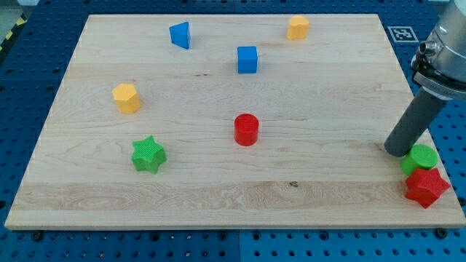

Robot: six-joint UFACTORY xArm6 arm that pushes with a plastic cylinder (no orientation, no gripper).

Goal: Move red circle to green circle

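The red circle [246, 129] stands near the middle of the wooden board [218, 189]. The green circle [420, 158] sits at the view's right edge, low down, touching a red star [426, 187] just below it. My tip [397, 151] rests on the board just left of the green circle, close to it. The red circle is far to the left of my tip.
A green star [148, 154] lies at the lower left. A yellow block [127, 97] sits at the left, another yellow block [297, 27] at the top right. A blue triangle [180, 34] and a blue cube [247, 60] are near the top.
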